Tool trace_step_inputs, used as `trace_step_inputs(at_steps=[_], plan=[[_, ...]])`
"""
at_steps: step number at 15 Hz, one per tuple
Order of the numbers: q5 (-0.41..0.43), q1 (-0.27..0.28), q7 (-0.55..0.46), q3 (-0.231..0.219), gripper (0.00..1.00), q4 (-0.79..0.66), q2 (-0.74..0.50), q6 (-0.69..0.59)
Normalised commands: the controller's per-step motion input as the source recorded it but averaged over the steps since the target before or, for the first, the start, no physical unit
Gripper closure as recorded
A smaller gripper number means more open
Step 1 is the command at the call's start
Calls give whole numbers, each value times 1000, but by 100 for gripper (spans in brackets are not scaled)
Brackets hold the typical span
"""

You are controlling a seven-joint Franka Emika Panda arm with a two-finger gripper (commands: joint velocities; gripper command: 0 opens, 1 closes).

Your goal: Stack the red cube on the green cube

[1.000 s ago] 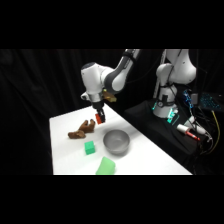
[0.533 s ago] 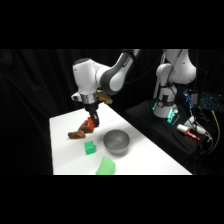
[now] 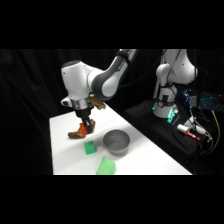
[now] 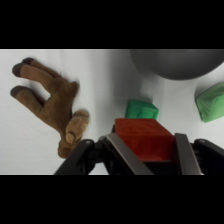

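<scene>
Since a second ago the arm has swung left and slightly up across the table, carrying its load from above the toy toward the near side; the gripper [image 3: 86, 127] now hangs over the white table [image 3: 150, 160], just up and left of the green cube.

Jaws: closed onto the small red-orange cube [image 4: 144, 138], one metal finger [image 4: 121, 152] on each side face, cube level between them. It is clear of the table, not yet over its target. Held by the flanks so top and bottom stay free, which I judge suits setting it flat on another block.

Just ahead of the jaws in the wrist view, the small bright green cube [image 4: 141, 109] sits alone on the table, top face bare, nothing touching it. In the side view it lies just below and right of the gripper. Stack not yet made; the red cube needs a short carry to centre over it, then a lowering.

Beside the jaws lies a brown, lumpy plush toy [image 4: 50, 100], close to the gripper's path but apart from both cubes.

Further out: a round grey metal bowl [image 3: 116, 141], upright, near the green cube. As far as the side view shows, nothing is in it. A larger, lighter green slanted block [image 3: 105, 166] rests nearer the table's front edge.
</scene>
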Motion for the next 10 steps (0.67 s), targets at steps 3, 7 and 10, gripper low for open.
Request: trace_step_inputs(at_steps=[3,7,10], plan=[[44,13,-136,33,68,380,287,-87],[49,6,-140,21,68,360,285,-60],[77,-22,-159,27,68,306,257,-53]])
